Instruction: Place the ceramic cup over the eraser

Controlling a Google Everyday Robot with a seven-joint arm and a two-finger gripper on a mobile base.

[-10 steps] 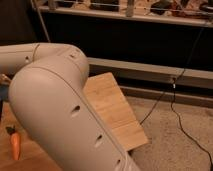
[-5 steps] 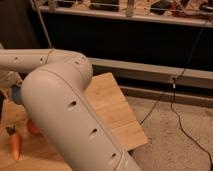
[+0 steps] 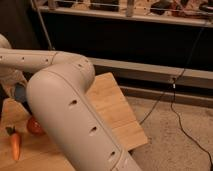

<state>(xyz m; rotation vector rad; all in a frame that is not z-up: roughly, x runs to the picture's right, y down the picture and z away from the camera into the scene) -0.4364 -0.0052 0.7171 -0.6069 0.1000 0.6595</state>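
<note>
- Near left, a carrot lies on the wooden table. A red bowl just beyond it is half covered by the arm.
- The arm folds back leftward, probably to work the table's left end, and blocks most of it.
- A bluish patch at the left edge may be the ceramic cup.
- The gripper sits near the left edge, clenched; any load is hidden.
- The eraser is unseen.

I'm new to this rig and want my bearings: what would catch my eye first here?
The robot's big white arm fills the foreground, reaching toward the left edge, where its hand is mostly hidden. On the wooden table beneath it, a carrot lies at lower left beside an orange-red bowl half hidden by the arm.
</note>
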